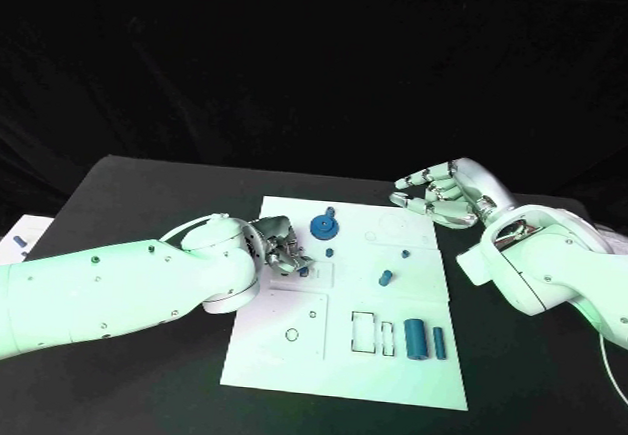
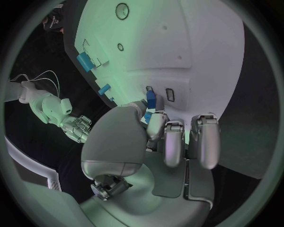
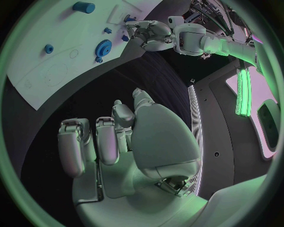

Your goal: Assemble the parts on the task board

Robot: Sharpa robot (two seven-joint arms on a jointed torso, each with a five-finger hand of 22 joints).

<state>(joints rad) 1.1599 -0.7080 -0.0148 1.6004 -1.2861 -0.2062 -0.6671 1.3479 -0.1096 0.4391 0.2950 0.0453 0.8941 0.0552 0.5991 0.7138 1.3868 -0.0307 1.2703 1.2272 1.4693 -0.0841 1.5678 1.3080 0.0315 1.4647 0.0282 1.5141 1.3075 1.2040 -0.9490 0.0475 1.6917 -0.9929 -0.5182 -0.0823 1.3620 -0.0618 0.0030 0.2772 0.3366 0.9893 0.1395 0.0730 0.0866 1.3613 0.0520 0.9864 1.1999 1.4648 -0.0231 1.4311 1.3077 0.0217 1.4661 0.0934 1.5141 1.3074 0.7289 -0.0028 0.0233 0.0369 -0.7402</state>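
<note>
Left hand (image 1: pixel 281 246) sits low over the left edge of the task board (image 1: pixel 346 380), fingers curled in around a small blue part (image 2: pixel 150 97). The left wrist view shows that piece pinched between thumb and fingers, by a small rectangular slot (image 2: pixel 170 94). So the left hand is gripping the part; whether it is touching the board, can't tell.

Task board is the white plate in the middle of the black surface (image 1: pixel 142 191). On it, left to right in the head view: a small ring outline (image 1: pixel 293 334) near the lower left, a blue gear (image 1: pixel 325 226) near the top edge just beside the left hand, a small blue peg (image 1: pixel 334 251) below the gear, a short blue pin (image 1: pixel 385 277) tilted near the centre, another tiny blue dot (image 1: pixel 404 252) above it. Lower right of the board: outlined rectangular pockets (image 1: pixel 364 332), then two blue bars standing side by side, the wider one (image 1: pixel 414 339) left of the thinner one (image 1: pixel 439 343).

Right hand (image 1: pixel 440 191) is off the board, raised above its top right corner, well apart from every part. Fingers loosely curled, apart, holding nothing; the right wrist view confirms an empty palm (image 3: pixel 160 137).
</note>
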